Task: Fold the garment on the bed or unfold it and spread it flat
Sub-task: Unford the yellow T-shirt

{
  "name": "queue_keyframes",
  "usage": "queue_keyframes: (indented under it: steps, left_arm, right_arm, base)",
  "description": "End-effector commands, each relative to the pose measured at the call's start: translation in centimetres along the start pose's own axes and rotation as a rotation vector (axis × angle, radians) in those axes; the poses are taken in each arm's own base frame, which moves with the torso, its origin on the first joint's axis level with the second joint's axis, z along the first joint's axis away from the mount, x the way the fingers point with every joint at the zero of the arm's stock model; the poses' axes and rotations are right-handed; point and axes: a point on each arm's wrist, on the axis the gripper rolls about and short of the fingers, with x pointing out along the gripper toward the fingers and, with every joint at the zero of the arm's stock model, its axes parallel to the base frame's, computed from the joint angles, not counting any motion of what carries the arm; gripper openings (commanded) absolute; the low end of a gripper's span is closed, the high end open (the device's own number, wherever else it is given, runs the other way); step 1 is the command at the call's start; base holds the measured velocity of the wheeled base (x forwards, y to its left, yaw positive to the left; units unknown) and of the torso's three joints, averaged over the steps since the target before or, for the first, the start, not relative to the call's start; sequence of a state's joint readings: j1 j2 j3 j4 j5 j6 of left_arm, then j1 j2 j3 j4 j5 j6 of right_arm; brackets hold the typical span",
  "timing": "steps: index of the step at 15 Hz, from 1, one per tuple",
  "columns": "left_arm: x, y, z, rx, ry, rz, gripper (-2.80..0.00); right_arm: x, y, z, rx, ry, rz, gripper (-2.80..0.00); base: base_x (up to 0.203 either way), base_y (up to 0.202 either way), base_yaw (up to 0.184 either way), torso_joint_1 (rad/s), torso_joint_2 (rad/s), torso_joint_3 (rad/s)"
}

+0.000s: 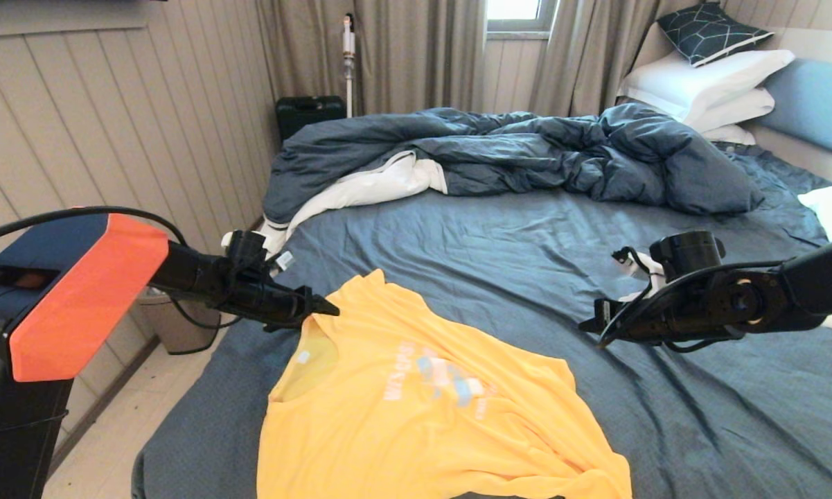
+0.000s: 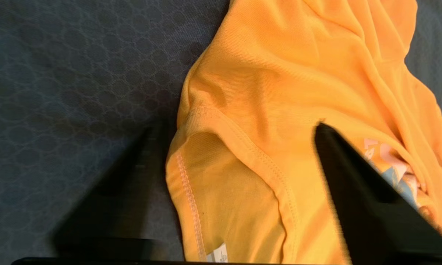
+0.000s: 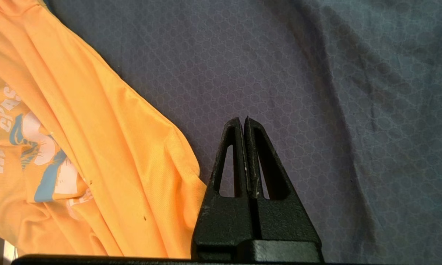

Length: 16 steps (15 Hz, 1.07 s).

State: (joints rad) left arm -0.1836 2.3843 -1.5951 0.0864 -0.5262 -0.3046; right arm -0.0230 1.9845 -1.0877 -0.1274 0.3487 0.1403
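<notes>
The garment [image 1: 416, 416], a bright yellow T-shirt with white lettering and a light-blue graphic, lies chest up and wrinkled on the near part of the bed [image 1: 526, 235]. My left gripper [image 1: 325, 308] hovers over its collar and shoulder at the far left corner. In the left wrist view the left gripper [image 2: 232, 127] is open, its fingers [image 2: 353, 184] wide apart with the neckline of the garment [image 2: 279, 73] beneath them and nothing pinched. My right gripper [image 1: 592, 329] hangs above bare sheet to the right of the shirt. The right gripper [image 3: 243, 119] is shut and empty, beside the garment's edge [image 3: 77, 129].
A rumpled dark-blue duvet [image 1: 526, 152] with white lining lies across the far half of the bed. White pillows [image 1: 706, 83] are stacked at the far right by the headboard. The bed's left edge drops to the floor, where a bin [image 1: 173, 319] stands by the panelled wall.
</notes>
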Motion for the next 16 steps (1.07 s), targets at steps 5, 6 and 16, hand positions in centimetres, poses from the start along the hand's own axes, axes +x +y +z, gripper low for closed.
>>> queue_keyframes:
  steps: [5, 6, 16]
  left_arm:
    - [0.1, 0.0, 0.0, -0.003, 0.000, -0.002, -2.80]
    - [0.1, 0.1, 0.0, -0.004, 0.001, -0.002, -2.80]
    - [0.3, 0.1, 0.1, 0.003, -0.009, -0.001, -2.80]
  right_arm:
    - [0.3, -0.1, -1.4, 0.029, 0.049, -0.001, -2.80]
    - [0.4, 0.0, -1.9, 0.043, 0.066, 0.006, -2.80]
    - [0.6, 0.8, -3.1, 0.031, 0.101, 0.072, 0.00]
  base:
    - [0.000, 0.000, 0.000, 0.000, 0.00, 0.000]
    - [0.000, 0.000, 0.000, 0.000, 0.00, 0.000]
    - [0.000, 0.000, 0.000, 0.000, 0.00, 0.000]
